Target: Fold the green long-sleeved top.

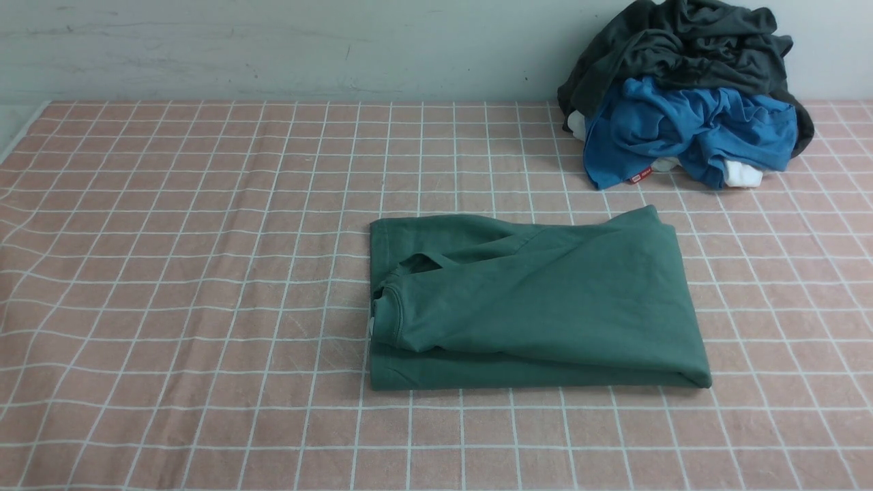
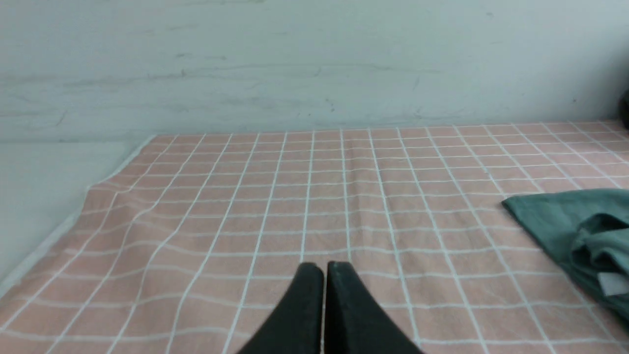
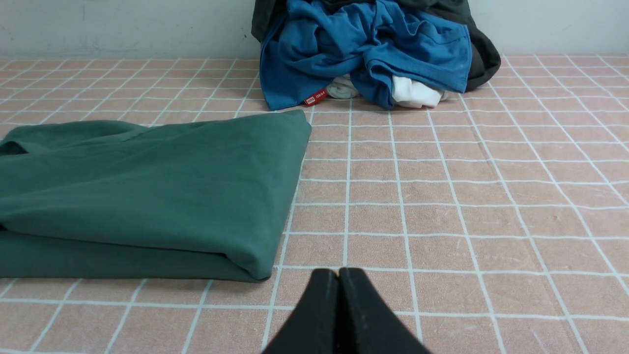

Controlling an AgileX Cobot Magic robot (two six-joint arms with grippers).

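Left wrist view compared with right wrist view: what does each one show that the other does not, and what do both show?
Only the left wrist view shows the left gripper, jaws shut, the left edge of the pink checked tablecloth, and the top's neckline end with a white label.

Only the right wrist view shows the right gripper, jaws shut, and the pile by the wall: a blue garment, a dark grey garment, something white.

Both show the folded green long-sleeved top, the tablecloth and the wall.

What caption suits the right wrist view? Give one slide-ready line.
Shut right claw hovers near the folded green long-sleeved top, with a clothes pile against the wall.
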